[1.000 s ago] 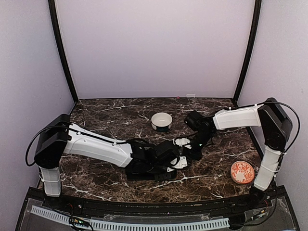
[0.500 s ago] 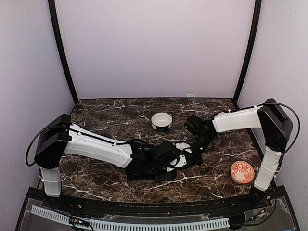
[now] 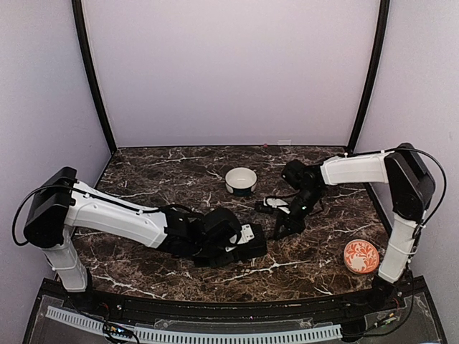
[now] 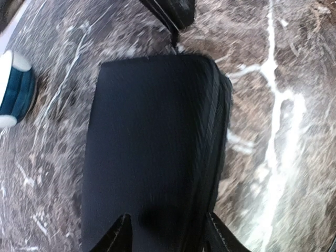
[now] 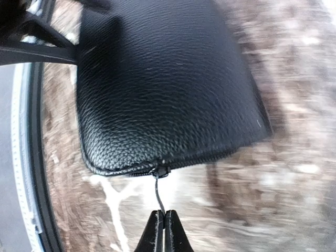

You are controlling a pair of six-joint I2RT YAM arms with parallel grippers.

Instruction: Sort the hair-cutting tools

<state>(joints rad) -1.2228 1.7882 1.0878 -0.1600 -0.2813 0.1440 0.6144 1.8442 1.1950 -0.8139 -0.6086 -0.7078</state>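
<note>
The hair-cutting tools are out of view. A flat black case (image 3: 247,251) lies zipped on the marble in front of the arms. My left gripper (image 4: 167,220) hovers low over the near end of the case (image 4: 152,147), open, its jaws spread about half the case's width and nothing pinched. My right gripper (image 5: 164,215) is shut on the thin zipper pull (image 5: 159,191) at the middle of the case's end. From above, the right gripper (image 3: 280,231) points down just right of the case.
A white bowl (image 3: 241,180) with a blue band stands behind the case, also at the left edge of the left wrist view as the bowl (image 4: 13,89). An orange patterned dish (image 3: 361,256) sits at the front right. The table's front rail (image 5: 31,173) runs close by.
My left gripper has opened and drawn back toward the left with its arm. My right gripper has risen a little and stays shut on the zipper pull.
</note>
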